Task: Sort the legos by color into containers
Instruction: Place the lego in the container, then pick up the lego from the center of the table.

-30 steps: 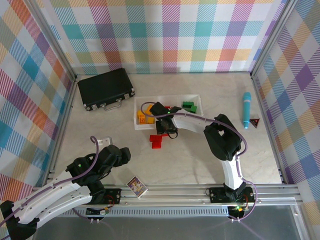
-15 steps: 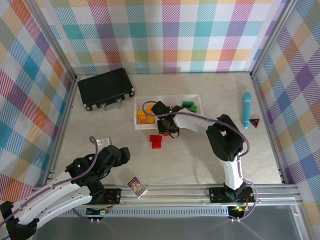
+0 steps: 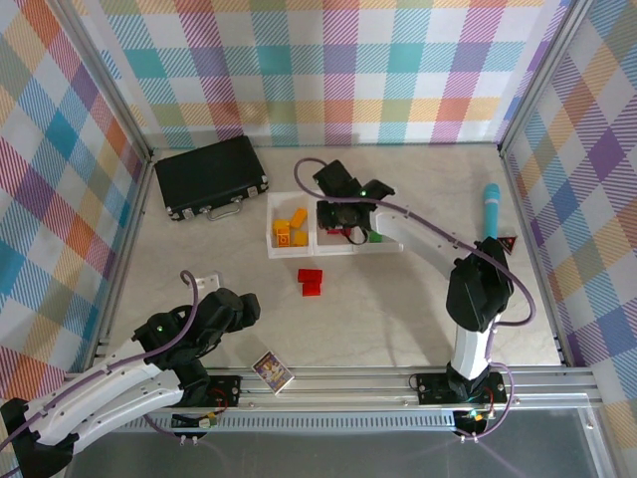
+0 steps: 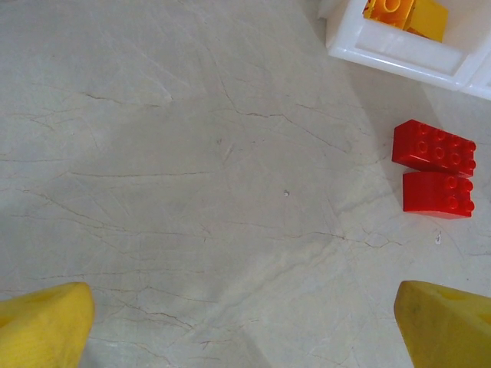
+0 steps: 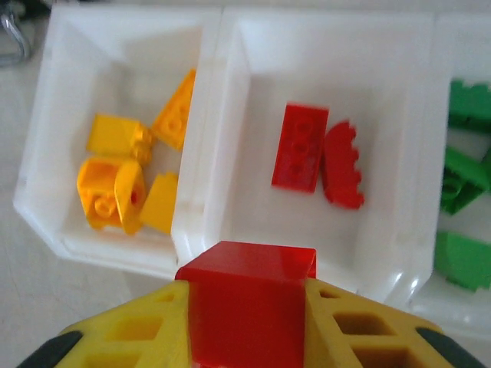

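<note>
My right tool [image 5: 245, 337] grips a red lego brick [image 5: 247, 291] above the middle tray [image 5: 360, 84], where two red legos [image 5: 301, 147] lie. My left tool [image 4: 245, 322] hangs spread, empty, near two loose red bricks [image 4: 434, 147] on the table [image 4: 192, 153].

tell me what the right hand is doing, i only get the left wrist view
Observer: The right hand is shut on a red lego, held over the middle container.
Operator: anything in that container yet
Observer: Yes, two red legos lie side by side on its floor.
Operator: where did the greens end up
Observer: Green legos sit in the end container, on the far side from the yellow ones.
</note>
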Action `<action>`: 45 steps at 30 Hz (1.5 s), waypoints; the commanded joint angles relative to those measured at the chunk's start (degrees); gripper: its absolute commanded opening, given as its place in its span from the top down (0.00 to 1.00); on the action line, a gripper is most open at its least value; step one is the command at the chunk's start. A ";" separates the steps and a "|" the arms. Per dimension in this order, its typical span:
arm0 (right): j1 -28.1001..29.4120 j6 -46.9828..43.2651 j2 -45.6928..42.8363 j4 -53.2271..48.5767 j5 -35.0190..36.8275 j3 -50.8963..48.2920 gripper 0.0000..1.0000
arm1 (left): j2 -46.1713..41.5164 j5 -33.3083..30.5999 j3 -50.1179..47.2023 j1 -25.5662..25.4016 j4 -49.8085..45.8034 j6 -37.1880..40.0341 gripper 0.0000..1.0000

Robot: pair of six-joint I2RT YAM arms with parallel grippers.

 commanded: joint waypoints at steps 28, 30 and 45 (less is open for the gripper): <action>3.58 6.54 -8.79 -0.07 -9.36 -13.89 0.20 | 1.11 0.38 -0.99 0.36 2.05 -0.85 0.00; 5.91 8.05 -9.22 0.10 -9.36 -15.50 0.18 | 0.89 0.42 -0.90 0.37 1.90 -0.84 0.00; 13.97 17.88 2.23 -2.09 -6.03 -13.57 0.10 | -6.84 -0.97 -0.63 0.38 -4.40 -3.00 0.00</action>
